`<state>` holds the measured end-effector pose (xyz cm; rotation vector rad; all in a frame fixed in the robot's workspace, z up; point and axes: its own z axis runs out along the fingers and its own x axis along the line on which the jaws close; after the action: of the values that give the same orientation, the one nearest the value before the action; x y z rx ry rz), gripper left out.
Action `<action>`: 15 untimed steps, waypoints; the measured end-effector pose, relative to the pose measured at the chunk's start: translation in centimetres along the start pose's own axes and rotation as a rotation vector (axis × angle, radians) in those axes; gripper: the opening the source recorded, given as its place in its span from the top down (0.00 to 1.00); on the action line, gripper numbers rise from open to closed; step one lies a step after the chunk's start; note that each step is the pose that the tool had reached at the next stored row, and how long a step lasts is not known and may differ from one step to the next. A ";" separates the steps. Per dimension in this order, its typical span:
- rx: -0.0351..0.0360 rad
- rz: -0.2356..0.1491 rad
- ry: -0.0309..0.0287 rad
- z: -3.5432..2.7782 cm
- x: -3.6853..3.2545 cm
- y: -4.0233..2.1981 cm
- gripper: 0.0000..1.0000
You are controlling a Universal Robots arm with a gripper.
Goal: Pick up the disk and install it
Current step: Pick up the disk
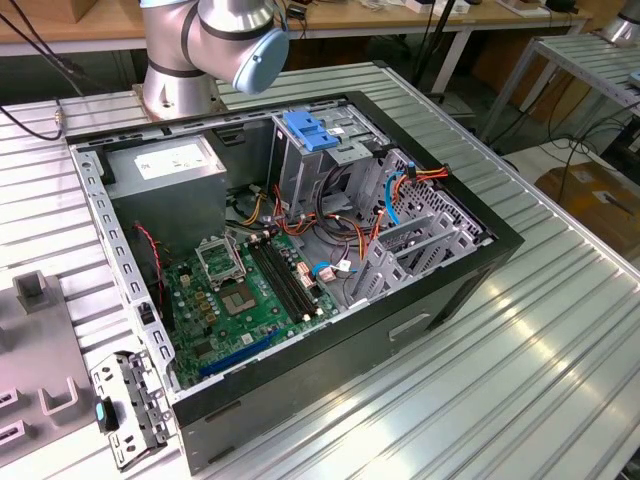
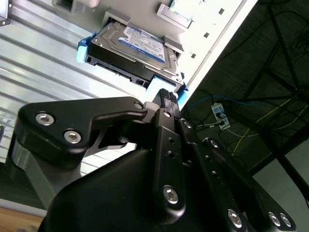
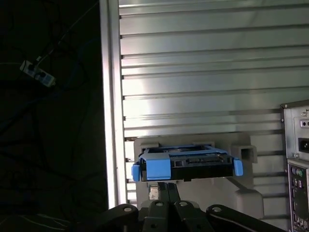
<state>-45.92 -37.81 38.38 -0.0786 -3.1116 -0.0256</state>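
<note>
Though below gripper [image 2: 166, 94], disk [image 2: 138, 44] in cradle [image 3: 243, 153]

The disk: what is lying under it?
The disk sits in a grey holder on the ribbed metal table. The holder's floor directly under the disk is covered, so it cannot be seen.

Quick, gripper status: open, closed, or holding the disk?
Gripper: its tip is well above the disk. It is closed, not gripping the disk.
</note>
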 end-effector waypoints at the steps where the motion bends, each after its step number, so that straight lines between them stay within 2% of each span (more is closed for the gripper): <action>1: 0.0004 -0.014 0.0003 0.00 0.00 0.00 0.89; 3: 0.0011 -0.037 0.0006 0.00 0.00 0.00 0.89; 5: 0.0027 -0.088 0.0014 0.00 0.00 0.00 0.89; 11: 0.0058 -0.197 0.0031 0.00 0.00 0.00 0.89; 12: 0.0069 -0.234 0.0037 -0.01 0.00 0.00 0.89; 14: 0.0080 -0.270 0.0043 0.00 0.00 0.00 0.89; 15: 0.0090 -0.304 0.0049 -0.01 0.00 0.00 0.89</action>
<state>-45.92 -37.81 38.39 0.3928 -3.0855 -0.0184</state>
